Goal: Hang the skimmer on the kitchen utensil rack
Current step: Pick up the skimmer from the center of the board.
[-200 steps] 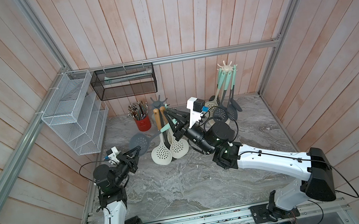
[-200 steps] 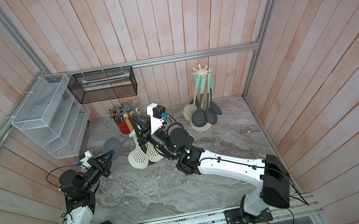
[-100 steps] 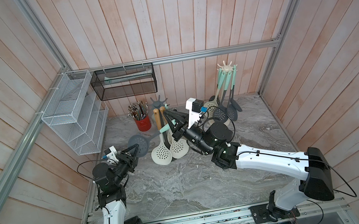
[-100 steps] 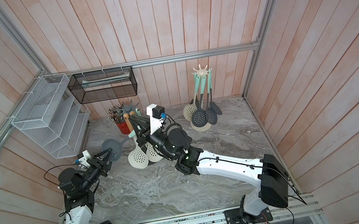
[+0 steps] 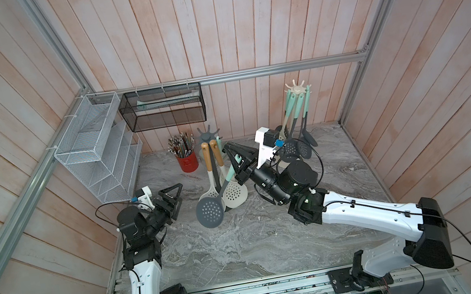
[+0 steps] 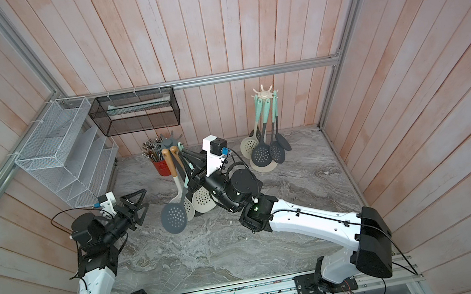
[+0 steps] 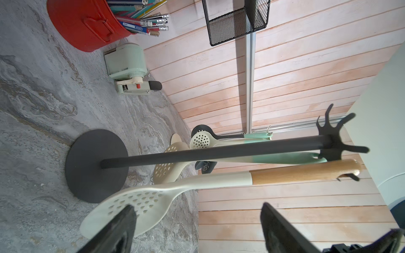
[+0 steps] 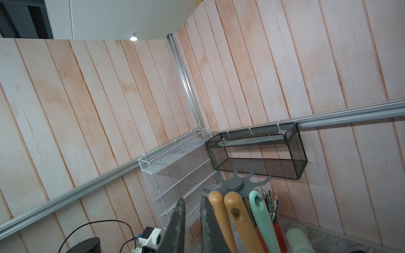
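Both top views: grey skimmer (image 5: 210, 211) hangs from the right end effector by the dark rack (image 5: 209, 132) on the worktop (image 5: 243, 242), head beside two cream skimmers (image 5: 234, 191). The left end effector (image 5: 179, 200) is near that head and the right end effector (image 5: 227, 149) is at the rack top. Left wrist: fingers (image 7: 122, 227) spread wide, holding nothing. Right wrist: fingers (image 8: 178, 219) pinched together, holding the skimmer; another utensil's teal handle (image 8: 260, 216) is hooked over a prong (image 8: 262, 185).

Pale pink plank walls (image 5: 207, 14), grey marbled floor (image 5: 244, 248), aluminium rails (image 5: 279, 68), perhaps a ceiling lamp (image 8: 133, 38).
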### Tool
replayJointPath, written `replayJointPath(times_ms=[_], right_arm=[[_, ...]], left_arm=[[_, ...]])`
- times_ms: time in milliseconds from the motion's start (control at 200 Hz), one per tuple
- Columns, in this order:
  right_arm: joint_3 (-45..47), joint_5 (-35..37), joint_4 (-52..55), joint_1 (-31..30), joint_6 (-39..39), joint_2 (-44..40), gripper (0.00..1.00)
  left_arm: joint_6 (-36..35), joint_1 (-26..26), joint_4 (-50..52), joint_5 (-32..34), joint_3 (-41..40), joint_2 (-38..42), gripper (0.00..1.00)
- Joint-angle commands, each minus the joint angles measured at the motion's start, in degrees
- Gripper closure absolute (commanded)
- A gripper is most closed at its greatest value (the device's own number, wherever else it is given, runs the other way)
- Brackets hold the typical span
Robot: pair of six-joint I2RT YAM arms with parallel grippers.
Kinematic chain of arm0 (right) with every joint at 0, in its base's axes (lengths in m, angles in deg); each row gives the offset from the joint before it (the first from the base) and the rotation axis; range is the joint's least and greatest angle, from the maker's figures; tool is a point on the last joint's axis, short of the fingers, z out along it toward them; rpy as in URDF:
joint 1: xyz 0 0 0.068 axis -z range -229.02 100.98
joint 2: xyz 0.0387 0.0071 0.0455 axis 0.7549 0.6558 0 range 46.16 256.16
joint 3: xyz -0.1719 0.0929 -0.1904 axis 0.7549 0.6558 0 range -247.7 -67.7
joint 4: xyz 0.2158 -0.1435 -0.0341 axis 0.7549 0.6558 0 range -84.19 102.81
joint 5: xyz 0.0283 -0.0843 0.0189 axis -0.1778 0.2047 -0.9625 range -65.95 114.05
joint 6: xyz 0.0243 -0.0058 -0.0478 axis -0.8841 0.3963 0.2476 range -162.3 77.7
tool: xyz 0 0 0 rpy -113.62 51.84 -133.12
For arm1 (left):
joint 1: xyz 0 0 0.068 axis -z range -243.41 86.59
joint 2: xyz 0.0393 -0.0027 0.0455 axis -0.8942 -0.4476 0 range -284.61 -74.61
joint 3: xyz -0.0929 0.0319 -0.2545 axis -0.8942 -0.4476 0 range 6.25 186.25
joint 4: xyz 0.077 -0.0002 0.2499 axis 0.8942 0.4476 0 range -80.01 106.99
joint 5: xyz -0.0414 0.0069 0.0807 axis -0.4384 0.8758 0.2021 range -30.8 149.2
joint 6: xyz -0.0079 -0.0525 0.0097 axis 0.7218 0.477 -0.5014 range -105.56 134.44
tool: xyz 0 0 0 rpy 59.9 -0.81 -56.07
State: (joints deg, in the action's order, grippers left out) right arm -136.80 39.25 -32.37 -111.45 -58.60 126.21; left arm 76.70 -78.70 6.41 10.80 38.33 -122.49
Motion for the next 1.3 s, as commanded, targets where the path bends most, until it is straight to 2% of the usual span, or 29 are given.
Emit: replayJointPath(times_ms=[0, 130, 270, 465, 635, 890, 980, 1050, 1165, 1295], right_arm=[[-0.14, 1.04, 3.76, 0.19, 0.11, -1.95, 1.00], [-0.13, 1.32, 10.16, 0.97, -1.21, -3.85, 1.00], [0.71, 0.74, 17.05, 3.08, -4.01, -6.46, 1.00], [2.91, -0.57, 23.63, 6.92, -8.45, -10.24, 1.00], [3.71, -1.47, 25.62, 8.20, -8.98, -12.43, 1.00], [3.88, -3.25, 26.18, 8.21, -9.69, -13.45, 1.00], [3.97, -3.83, 26.13, 8.21, -9.98, -13.67, 1.00], [4.14, -4.23, 25.98, 8.23, -10.08, -13.85, 1.00], [4.31, -4.64, 25.92, 8.21, -10.08, -14.46, 1.00], [4.54, -4.81, 25.77, 8.22, -10.12, -15.26, 1.00]], left_arm=[[-8.62, 0.26, 4.52, 1.61, 2.57, 0.62, 0.09], [-16.03, 1.73, 7.63, 3.17, 5.37, 0.75, 0.09], [-25.02, 7.21, 7.63, 5.13, 7.81, 1.93, 0.09], [-38.51, 20.21, 6.33, 10.61, 8.71, 4.57, 0.10], [-50.81, 32.08, 6.32, 15.70, 8.53, 3.77, 0.10], [-60.05, 47.92, 0.88, 24.64, 7.57, -0.08, 0.14], [-63.89, 54.19, -0.80, 29.92, 7.72, -2.27, 0.17], [-66.05, 57.72, -1.89, 32.70, 7.91, -4.49, 0.26], [-66.85, 60.37, -4.46, 36.16, 8.18, -7.92, 0.37], [-67.23, 63.33, -8.37, 43.61, 7.74, -9.89, 0.46]])
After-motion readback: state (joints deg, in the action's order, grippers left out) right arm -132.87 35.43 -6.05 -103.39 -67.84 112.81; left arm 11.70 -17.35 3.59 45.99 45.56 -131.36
